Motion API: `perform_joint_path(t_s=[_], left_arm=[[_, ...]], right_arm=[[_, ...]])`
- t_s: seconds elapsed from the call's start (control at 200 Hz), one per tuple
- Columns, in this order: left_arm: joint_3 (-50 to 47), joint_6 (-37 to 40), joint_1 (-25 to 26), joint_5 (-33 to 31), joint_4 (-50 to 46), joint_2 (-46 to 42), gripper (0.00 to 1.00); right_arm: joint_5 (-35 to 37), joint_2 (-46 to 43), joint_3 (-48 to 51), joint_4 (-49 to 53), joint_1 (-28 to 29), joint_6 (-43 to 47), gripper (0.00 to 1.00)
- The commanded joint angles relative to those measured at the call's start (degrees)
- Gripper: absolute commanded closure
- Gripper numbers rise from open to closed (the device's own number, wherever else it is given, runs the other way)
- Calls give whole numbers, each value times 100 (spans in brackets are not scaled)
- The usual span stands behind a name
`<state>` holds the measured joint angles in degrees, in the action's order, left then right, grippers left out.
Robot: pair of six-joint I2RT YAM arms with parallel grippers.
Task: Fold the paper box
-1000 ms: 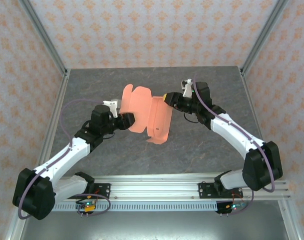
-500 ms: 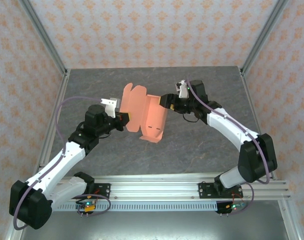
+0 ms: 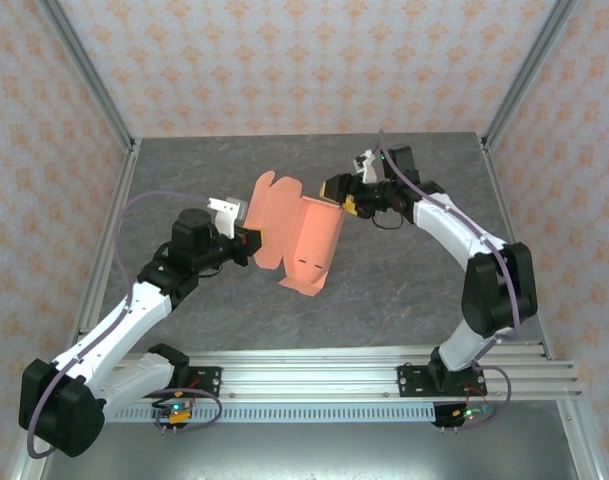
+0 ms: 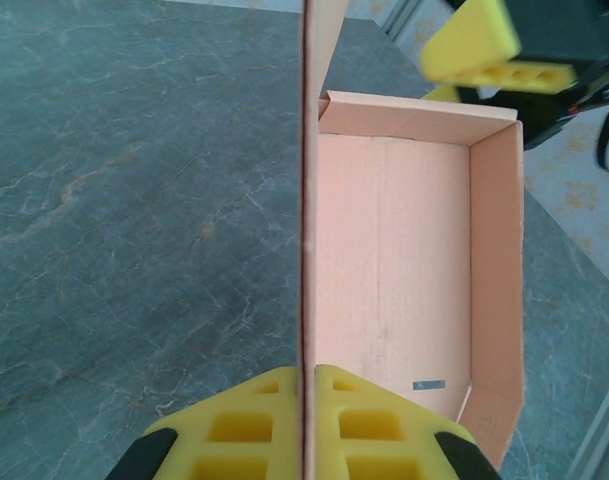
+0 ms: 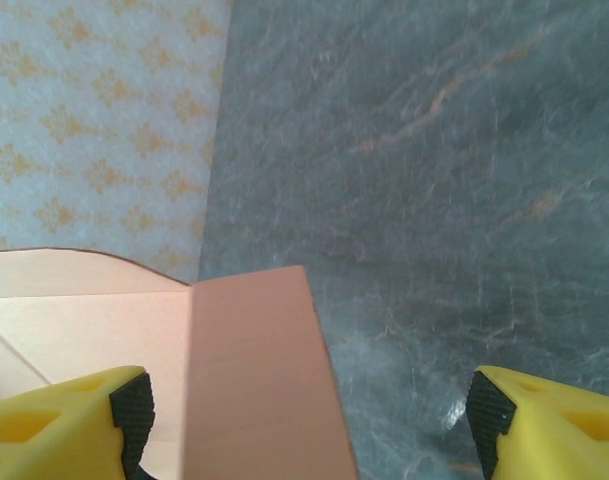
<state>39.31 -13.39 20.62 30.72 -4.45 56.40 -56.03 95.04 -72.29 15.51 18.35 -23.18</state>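
Left fingers [image 4: 234,432] clamp paper box [image 4: 394,260] wall; right fingers [image 5: 54,430] spread, box between.

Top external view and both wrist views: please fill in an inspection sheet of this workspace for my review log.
Surface: grey marbled table top, no marks or spills seen.
Job's things: paper box, salmon card, partly folded into an open tray with side walls raised and flaps still loose.
Clutter: nothing seen.
Grippers: left fingers are shut on an edge of the card; right fingers are spread wide, with one card panel between them and not pinched.
Cables: a purple cable loops off the left arm, and another runs along the right arm; neither is snagged on the card.
Surroundings: patterned wall panels, metal frame posts and a base rail.
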Motion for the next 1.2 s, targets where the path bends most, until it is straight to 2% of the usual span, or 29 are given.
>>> perform_joint_path(t_s=[0.0, 0.36, 0.656, 0.816, 0.976, 1.091, 1.191], left_arm=[[128, 143, 51, 211, 163, 18, 100], [224, 179, 179, 220, 87, 108, 100], [228, 166, 197, 198, 101, 99, 100], [235, 135, 205, 189, 128, 116, 100], [253, 119, 202, 157, 128, 125, 100], [275, 134, 204, 128, 93, 112, 100], [269, 131, 202, 59, 93, 82, 100]], right_arm=[[-492, 62, -105, -20, 94, -131, 17], [-445, 348, -329, 497, 264, 45, 28], [-324, 502, -339, 558, 286, 37, 51], [63, 559, -392, 840, 391, 309, 58], [291, 636, -390, 973, 507, 533, 61], [795, 558, -398, 1170, 594, 824, 64], [941, 463, -325, 1093, 602, 874, 66]])
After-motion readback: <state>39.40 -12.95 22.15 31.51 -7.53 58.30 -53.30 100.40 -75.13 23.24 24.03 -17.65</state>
